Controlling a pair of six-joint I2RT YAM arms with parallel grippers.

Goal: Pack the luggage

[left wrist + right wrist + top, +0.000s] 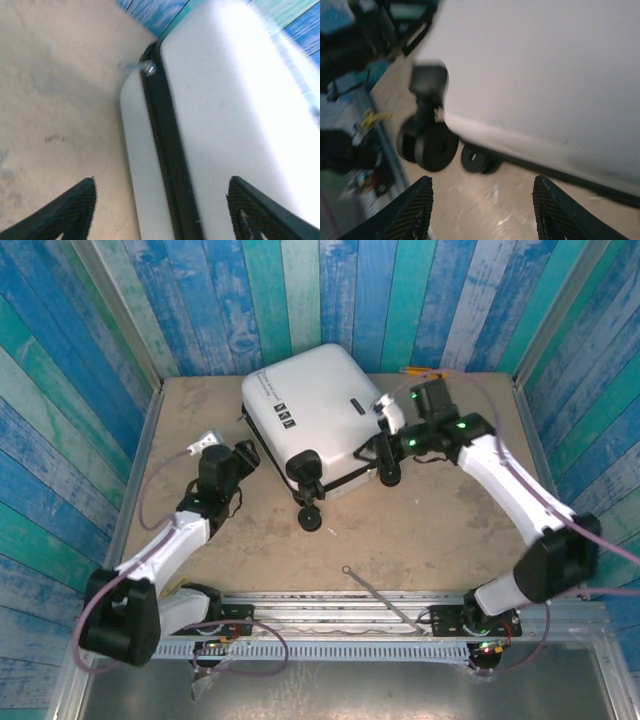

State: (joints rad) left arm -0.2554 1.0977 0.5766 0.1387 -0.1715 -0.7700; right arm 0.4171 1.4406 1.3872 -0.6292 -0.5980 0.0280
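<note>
The luggage (pixel 310 420) lies shut on the counter (pixel 420 530). The left hand (pixel 162 182) and right hand (pixel 482 179) sit beside it, apart and empty. It seems zipping time: next, pinch the blurry tab (pixel 147 67)

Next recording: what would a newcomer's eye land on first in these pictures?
The white hard-shell suitcase dominates, lying shut at the table's far middle with its black wheels toward the arms. The left claw and right claw flank it, both open. Blue-green plank walls ring the scene.
</note>
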